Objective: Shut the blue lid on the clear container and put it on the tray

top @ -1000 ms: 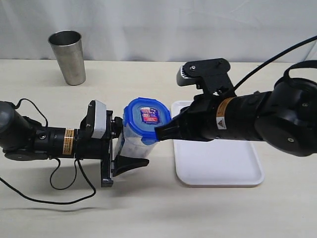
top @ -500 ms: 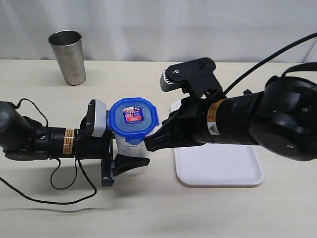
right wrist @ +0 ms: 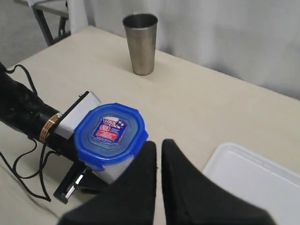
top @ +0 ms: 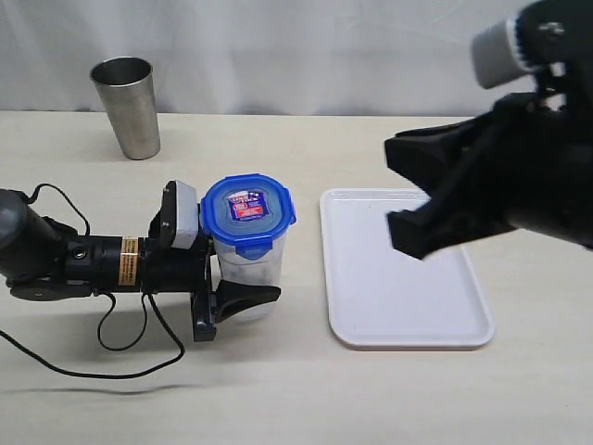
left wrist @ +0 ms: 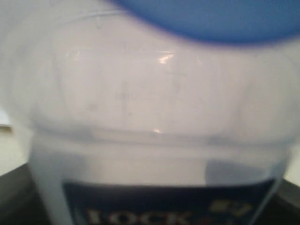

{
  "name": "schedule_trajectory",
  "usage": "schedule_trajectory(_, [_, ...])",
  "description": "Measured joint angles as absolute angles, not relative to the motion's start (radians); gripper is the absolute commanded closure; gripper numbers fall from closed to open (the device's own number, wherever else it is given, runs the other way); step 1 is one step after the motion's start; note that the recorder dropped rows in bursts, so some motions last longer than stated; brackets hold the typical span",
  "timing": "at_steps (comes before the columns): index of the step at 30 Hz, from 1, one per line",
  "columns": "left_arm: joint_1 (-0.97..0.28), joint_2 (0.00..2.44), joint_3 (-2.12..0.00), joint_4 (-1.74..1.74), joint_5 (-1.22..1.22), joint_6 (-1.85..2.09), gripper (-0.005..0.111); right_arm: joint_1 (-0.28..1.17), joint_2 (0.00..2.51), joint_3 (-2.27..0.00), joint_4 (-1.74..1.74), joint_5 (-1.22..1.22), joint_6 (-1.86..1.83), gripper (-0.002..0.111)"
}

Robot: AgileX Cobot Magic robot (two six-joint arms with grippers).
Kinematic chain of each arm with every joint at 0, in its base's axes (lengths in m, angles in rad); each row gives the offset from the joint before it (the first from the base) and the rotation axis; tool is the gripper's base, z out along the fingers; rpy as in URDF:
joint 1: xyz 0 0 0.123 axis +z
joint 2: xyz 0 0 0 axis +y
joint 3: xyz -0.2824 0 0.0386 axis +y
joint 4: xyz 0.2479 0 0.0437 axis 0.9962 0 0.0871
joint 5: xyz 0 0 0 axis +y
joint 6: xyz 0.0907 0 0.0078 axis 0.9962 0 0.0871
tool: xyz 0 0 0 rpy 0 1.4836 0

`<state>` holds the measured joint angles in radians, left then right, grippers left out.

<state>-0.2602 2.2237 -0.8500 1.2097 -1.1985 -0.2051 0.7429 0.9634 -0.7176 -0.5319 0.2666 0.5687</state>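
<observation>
The clear container [top: 252, 271] stands upright on the table left of the tray [top: 371, 311]. The blue lid [top: 248, 213] with its red-and-white sticker sits on top of it. My left gripper [top: 239, 278] reaches in low from the left and is shut on the container's lower body. In the left wrist view the container [left wrist: 150, 117] fills the picture, with the lid's edge [left wrist: 211, 18] along one side. My right gripper [right wrist: 158, 142] is shut and empty, raised above the table to the right of the lid [right wrist: 110, 132].
A shiny steel cup [top: 127, 107] stands at the back left, also in the right wrist view [right wrist: 141, 43]. A black cable [top: 120, 357] loops on the table beneath my left arm. A white curtain closes off the back.
My right gripper has left the lid and pulled up and away to the right. The container has shifted slightly left in my left gripper's hold and now stands straight.
</observation>
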Motion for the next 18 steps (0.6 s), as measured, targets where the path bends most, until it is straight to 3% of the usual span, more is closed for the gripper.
schedule_trajectory(18, [-0.261,2.224,-0.849,1.179,-1.198,-0.198,0.107,0.743,0.087,-0.39,-0.553,0.18,0.609,0.104])
